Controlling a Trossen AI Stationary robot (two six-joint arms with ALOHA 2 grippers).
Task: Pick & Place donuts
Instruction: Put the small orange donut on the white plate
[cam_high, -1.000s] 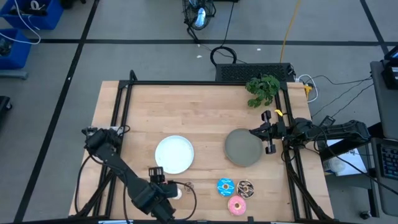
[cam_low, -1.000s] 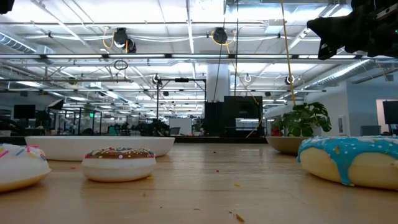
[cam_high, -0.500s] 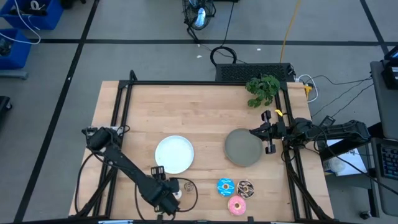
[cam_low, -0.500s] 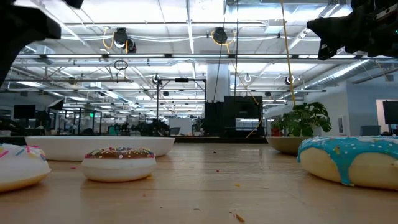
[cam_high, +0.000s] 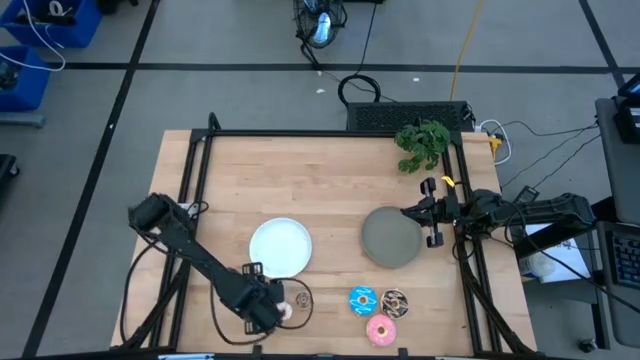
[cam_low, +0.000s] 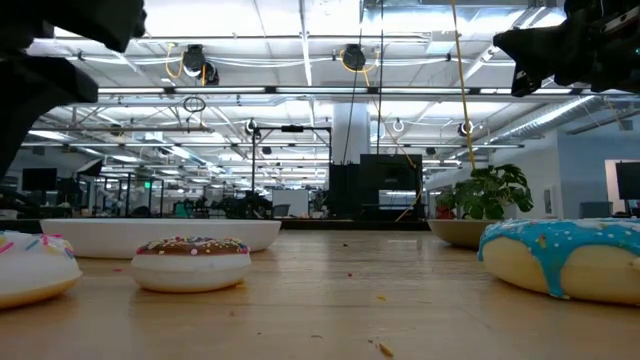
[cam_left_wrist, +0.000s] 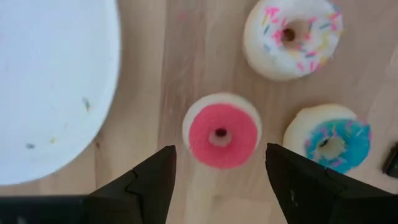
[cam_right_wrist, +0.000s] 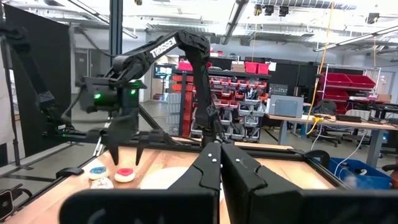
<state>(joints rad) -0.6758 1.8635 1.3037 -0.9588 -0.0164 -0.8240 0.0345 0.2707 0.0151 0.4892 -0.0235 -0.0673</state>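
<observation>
**Donut run: basically nothing plated yet**

The tiny red-iced toy ring donut (cam_left_wrist: 221, 131) sits on the wooden table (cam_high: 300, 180) just beside the round white plate (cam_high: 280, 247), with the left gripper (cam_left_wrist: 219, 180) hovering over it, fingers spread and empty. Tiny sprinkled white (cam_left_wrist: 292, 36) and blue (cam_left_wrist: 329, 139) ones lie nearby. Both plates, white and grey (cam_high: 390, 238), look bare. The right gripper (cam_high: 432, 212) waits clenched by the grey plate.

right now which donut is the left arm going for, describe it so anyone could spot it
Start at the white plate. Just off its rim sits a cluster of four tiny donuts. The target is the red donut, lined up between the left gripper's open jaws; its neighbours are white with sprinkles, blue-iced and chocolate with sprinkles.
</observation>
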